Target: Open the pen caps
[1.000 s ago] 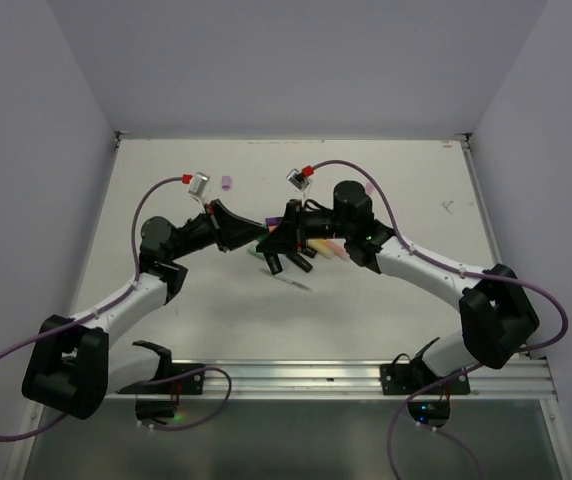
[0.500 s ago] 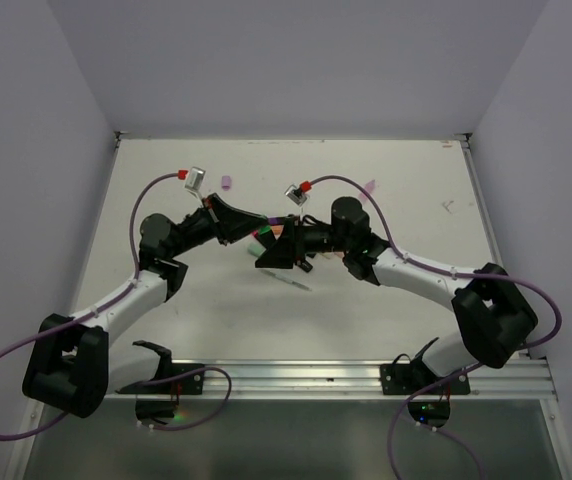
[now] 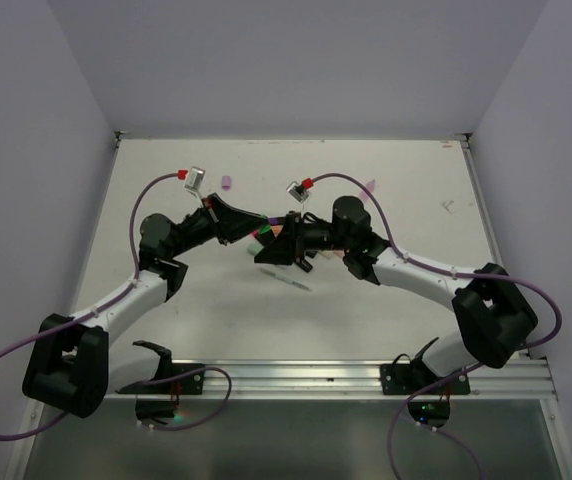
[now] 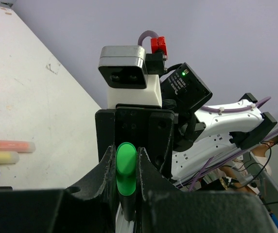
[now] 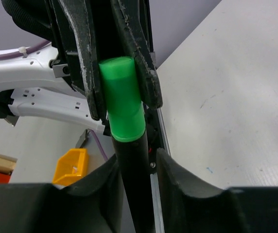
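The green cap [image 5: 122,99] is pinched in the left tool [image 4: 126,162] and its black barrel [image 5: 135,206] is between the right tool's closing fingers, apparently above the desk [image 3: 416,190]. The pen's long axis runs tool to tool, so the two need to pull straight apart.

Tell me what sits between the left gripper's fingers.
The green pen cap, clamped by the left fingers; both wrist views show it.

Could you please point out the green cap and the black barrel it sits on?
green cap [image 5: 122,97]: right wrist view, middle of its side wall.
black barrel [image 5: 134,179]: right wrist view, shaft just below the cap.
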Available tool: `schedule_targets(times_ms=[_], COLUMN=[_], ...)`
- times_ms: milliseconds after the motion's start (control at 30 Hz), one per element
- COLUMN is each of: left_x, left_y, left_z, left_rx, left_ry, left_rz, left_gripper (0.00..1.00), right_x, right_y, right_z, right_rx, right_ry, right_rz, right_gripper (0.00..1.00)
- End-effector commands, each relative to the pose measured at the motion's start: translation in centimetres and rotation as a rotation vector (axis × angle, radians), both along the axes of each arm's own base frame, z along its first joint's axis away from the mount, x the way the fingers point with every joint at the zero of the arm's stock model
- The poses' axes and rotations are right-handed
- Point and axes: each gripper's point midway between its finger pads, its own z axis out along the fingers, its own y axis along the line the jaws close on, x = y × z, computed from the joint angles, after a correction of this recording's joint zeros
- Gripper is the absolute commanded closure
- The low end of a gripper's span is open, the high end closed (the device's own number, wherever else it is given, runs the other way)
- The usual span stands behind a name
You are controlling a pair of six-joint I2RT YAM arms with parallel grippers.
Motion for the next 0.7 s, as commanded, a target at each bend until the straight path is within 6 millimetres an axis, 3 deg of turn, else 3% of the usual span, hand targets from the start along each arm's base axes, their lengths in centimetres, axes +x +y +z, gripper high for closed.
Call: schedule_targets(times_ms=[0, 33, 200, 267, 367, 500, 533, 567, 600, 667], left_x=[-0.5, -0.5, -0.7, -0.8, 0.0, 5.4, 6.9, 9.0, 9.7, 11.3], left_y=[0.0, 0.0, 0.0, 0.0, 0.3, 3.5, 4.4, 4.8, 4.9, 6.6], left_z=[1.8, 1.7, 1.7, 1.7, 1.5, 3.2, 6.1, 4.1, 4.6, 6.4], left_rx=[-0.024, -0.024, -0.023, -0.025, -0.023, -0.010, -0.009, 0.060, 0.047, -0.054], left_ry=[-0.072, -0.070, -0.077, -0.081, -0.051, -0.055, -0.102, -0.007, -0.001, -0.068], left_rz=[-0.006, -0.006, -0.014, -0.015, 0.037, 0.338, 0.400, 0.439, 0.433, 0.425], left_gripper=[1.00, 1.00, 1.00, 1.00, 1.00, 1.00, 1.00, 1.00, 1.00, 1.00], right_x=[1.3, 1.5, 2.2, 2.2, 2.8, 1.2, 0.5, -0.4, -1.2, -2.6], right_y=[0.6, 0.6, 0.7, 0.9, 0.9, 0.9, 0.6, 0.8, 0.5, 0.7], right_z=[2.4, 2.3, 2.3, 2.3, 1.4, -1.2, -2.5, -3.2, -4.6, -4.5], right_rx=[0.053, 0.049, 0.056, 0.064, 0.037, -0.015, -0.038, -0.055, -0.077, -0.046], right_ry=[-0.063, -0.063, -0.051, -0.048, -0.007, 0.037, 0.053, 0.066, 0.085, 0.092], right_rz=[-0.030, -0.039, -0.046, -0.043, -0.079, -0.067, -0.068, -0.059, -0.058, -0.032], right_gripper=[0.66, 0.73, 0.74, 1.00, 1.00, 1.00, 1.00, 1.00, 1.00, 1.00])
